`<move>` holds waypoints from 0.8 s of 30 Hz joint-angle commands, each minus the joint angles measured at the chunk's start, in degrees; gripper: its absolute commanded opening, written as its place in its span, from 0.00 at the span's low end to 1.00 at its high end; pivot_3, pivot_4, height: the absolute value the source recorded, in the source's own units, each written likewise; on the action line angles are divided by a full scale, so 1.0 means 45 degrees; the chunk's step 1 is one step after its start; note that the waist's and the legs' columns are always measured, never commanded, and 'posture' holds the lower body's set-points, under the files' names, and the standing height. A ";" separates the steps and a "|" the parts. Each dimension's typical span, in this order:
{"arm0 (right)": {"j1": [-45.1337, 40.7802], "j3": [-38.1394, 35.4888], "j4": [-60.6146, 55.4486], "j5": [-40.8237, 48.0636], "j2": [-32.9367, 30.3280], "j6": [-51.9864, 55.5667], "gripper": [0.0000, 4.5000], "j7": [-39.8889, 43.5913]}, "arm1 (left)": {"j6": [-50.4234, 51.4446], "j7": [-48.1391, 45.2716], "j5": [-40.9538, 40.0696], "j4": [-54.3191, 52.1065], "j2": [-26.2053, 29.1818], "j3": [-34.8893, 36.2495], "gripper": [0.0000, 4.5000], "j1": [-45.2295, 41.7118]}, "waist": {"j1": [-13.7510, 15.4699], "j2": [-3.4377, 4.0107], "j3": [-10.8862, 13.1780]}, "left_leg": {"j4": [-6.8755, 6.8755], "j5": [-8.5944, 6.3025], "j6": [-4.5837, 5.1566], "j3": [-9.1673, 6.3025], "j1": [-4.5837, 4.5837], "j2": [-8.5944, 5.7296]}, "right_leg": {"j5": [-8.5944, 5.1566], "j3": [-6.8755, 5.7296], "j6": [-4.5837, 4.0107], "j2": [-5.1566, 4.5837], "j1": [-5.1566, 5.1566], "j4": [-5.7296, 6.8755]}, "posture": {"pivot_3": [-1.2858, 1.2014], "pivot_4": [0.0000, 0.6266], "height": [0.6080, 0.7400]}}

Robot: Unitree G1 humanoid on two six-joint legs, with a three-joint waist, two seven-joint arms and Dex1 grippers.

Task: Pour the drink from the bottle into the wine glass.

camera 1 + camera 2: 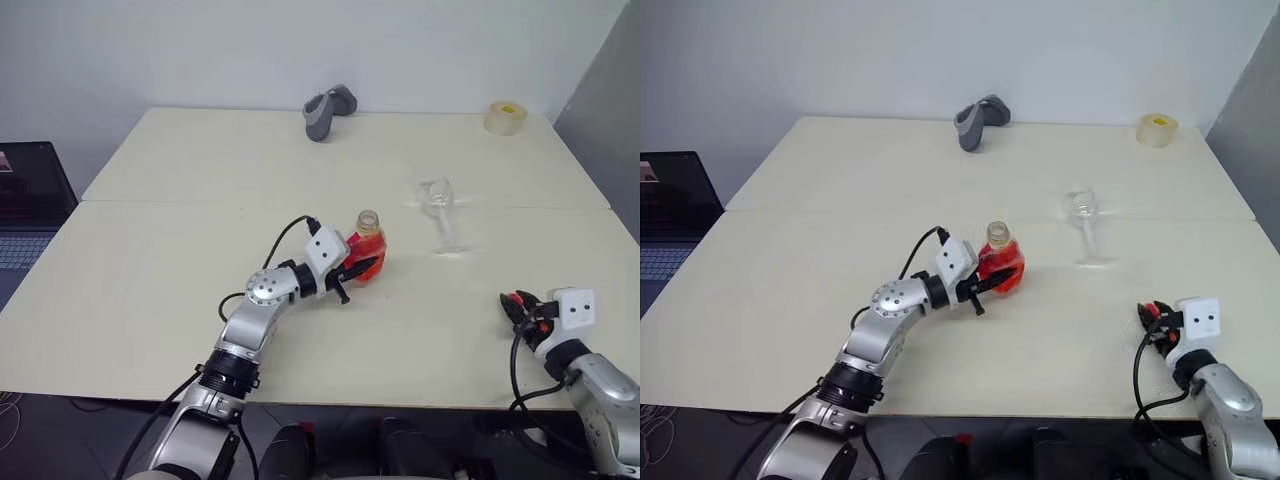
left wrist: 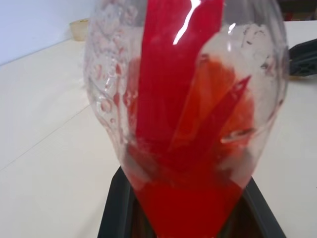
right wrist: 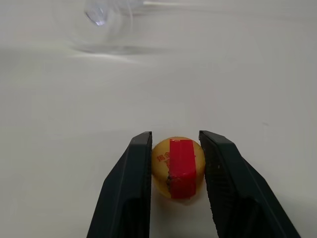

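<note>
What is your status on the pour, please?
Left gripper shut on bottle, uncapped, upright. Right gripper holds cap. Wine glass empty, path clear.

Red drink (image 2: 188, 208), red-and-yellow cap (image 3: 178, 167)

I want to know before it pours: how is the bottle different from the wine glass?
The bottle has red drink inside; the wine glass looks empty. The bottle is gripped in the left gripper; the wine glass stands free on the table. The bottle is squat and rounded; the wine glass has a thin stem and a round foot. Both are clear, upright and open on top.
</note>
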 commanded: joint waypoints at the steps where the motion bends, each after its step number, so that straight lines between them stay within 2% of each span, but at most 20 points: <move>1: 0.0086 -0.0178 0.0558 0.0010 -0.0126 0.0079 0.26 0.0327 | -0.0364 -0.0020 -0.0098 -0.0363 -0.0020 0.0183 0.16 -0.0183 | 0.0012 -0.0001 0.0000 | 0.0003 0.0000 0.0001 -0.0006 0.0010 -0.0002 | 0.0000 -0.0007 0.0000 -0.0001 0.0022 -0.0013 | 0.52 0.24 1.00; 7: 0.0456 0.0178 0.0522 0.0507 -0.0970 0.2090 0.71 0.1395 | -0.0201 0.0240 -0.0198 -0.0509 0.0043 0.0430 0.16 -0.0072 | 0.0027 -0.0001 -0.0001 | 0.0000 -0.0005 0.0006 -0.0026 0.0049 0.0001 | 0.0002 -0.0025 0.0003 -0.0002 0.0086 -0.0062 | 0.52 0.24 1.00; 11: 0.0709 0.0107 0.0092 0.0490 -0.1717 0.2253 0.99 0.2081 | -0.0133 0.0527 -0.0241 -0.0457 0.0131 0.0776 0.16 -0.0091 | 0.0029 -0.0003 -0.0002 | -0.0001 -0.0010 0.0014 -0.0046 0.0054 0.0006 | 0.0002 -0.0045 0.0004 -0.0002 0.0105 -0.0073 | 0.52 0.24 1.00; 15: 0.0548 -0.0263 -0.1097 0.0531 -0.2955 0.2171 1.00 0.2918 | -0.0129 0.1240 -0.0278 -0.0248 0.0315 0.1596 0.16 -0.0137 | 0.0034 -0.0002 0.0001 | 0.0001 -0.0010 0.0015 -0.0045 0.0057 -0.0001 | 0.0000 -0.0045 0.0006 -0.0004 0.0110 -0.0074 | 0.52 0.24 1.00; 18: -0.0392 -0.0330 -0.2546 0.1438 -0.3652 0.2942 1.00 0.3465 | -0.0291 0.2232 -0.0226 0.0310 0.0447 0.2482 0.16 -0.0379 | -0.0047 0.0009 0.0010 | 0.0001 -0.0010 0.0015 -0.0034 0.0059 0.0003 | 0.0001 -0.0030 0.0006 -0.0004 0.0104 -0.0072 | 0.52 0.24 1.00; 24: -0.3748 0.2186 -0.4256 0.1807 -0.3520 0.3506 1.00 0.4034 | -0.0869 0.3901 -0.0169 0.2451 0.0881 0.4026 0.16 -0.1316 | 0.0007 -0.0023 0.0030 | 0.0000 -0.0011 0.0012 -0.0067 0.0048 0.0017 | -0.0005 -0.0066 0.0017 0.0017 0.0096 -0.0076 | 0.52 0.24 1.00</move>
